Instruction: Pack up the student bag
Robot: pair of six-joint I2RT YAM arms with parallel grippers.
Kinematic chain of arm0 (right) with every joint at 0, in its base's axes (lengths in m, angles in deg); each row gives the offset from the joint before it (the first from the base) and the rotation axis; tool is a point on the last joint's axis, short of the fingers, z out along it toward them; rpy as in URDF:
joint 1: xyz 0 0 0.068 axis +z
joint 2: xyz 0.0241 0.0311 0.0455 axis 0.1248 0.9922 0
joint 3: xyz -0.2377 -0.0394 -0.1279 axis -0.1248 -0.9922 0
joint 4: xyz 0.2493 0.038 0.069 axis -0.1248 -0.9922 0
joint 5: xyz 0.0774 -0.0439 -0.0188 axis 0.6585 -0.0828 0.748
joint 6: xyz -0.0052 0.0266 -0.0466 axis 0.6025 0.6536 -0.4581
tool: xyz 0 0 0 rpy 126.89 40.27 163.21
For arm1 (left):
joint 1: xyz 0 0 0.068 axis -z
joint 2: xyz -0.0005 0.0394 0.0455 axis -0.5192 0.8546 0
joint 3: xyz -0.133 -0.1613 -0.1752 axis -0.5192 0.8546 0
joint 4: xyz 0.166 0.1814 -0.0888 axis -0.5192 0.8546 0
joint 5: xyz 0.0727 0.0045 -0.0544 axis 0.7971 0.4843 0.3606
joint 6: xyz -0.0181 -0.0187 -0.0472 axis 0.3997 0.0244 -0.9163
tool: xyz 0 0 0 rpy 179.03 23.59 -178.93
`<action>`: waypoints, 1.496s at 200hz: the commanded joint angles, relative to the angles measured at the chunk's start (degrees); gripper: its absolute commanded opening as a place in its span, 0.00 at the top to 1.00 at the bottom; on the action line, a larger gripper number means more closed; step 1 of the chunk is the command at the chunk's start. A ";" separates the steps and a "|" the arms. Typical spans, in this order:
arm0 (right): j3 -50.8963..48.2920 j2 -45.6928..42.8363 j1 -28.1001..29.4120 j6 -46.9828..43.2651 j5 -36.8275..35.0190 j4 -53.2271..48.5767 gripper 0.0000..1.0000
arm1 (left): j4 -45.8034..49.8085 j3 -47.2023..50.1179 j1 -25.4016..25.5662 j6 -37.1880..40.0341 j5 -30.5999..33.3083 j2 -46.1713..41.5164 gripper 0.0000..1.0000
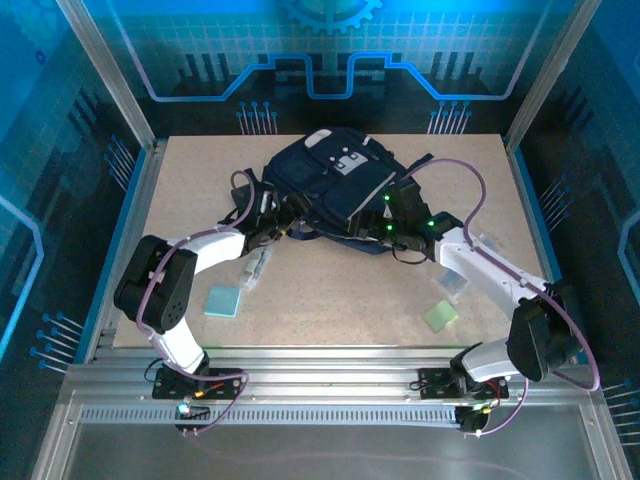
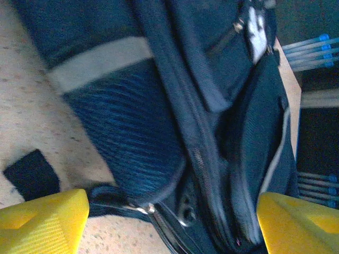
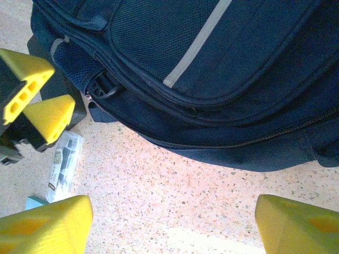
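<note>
Top external view: the student bag point(image 1: 335, 185), a dark navy backpack with grey patches, lies at the far centre of the table point(image 1: 340, 300), its long axis slanting from far left to near right. My arms flank its near end, one on each side. My left gripper point(image 1: 272, 222) is nearer: its yellow fingers point(image 2: 42, 225) stand spread wide, with zipper and strap folds between them, pinching nothing. My right gripper point(image 3: 169, 227), also spread, hovers over bare table just beside the bag's edge.

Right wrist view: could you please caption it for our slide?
Open right claw faces the student bag; a clear packet lies left.
</note>
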 commanded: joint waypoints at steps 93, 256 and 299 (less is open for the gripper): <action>1.27 8.59 11.13 4.48 -0.70 13.68 0.40 | -16.37 -2.96 -0.65 -8.49 11.09 9.89 0.90; 13.00 32.21 15.04 -0.03 -28.82 27.31 0.52 | -17.42 0.22 9.65 -16.74 13.66 0.30 1.00; 15.10 34.80 14.62 -0.91 -31.40 32.31 0.61 | -17.31 1.74 10.26 -18.05 13.82 -0.95 1.00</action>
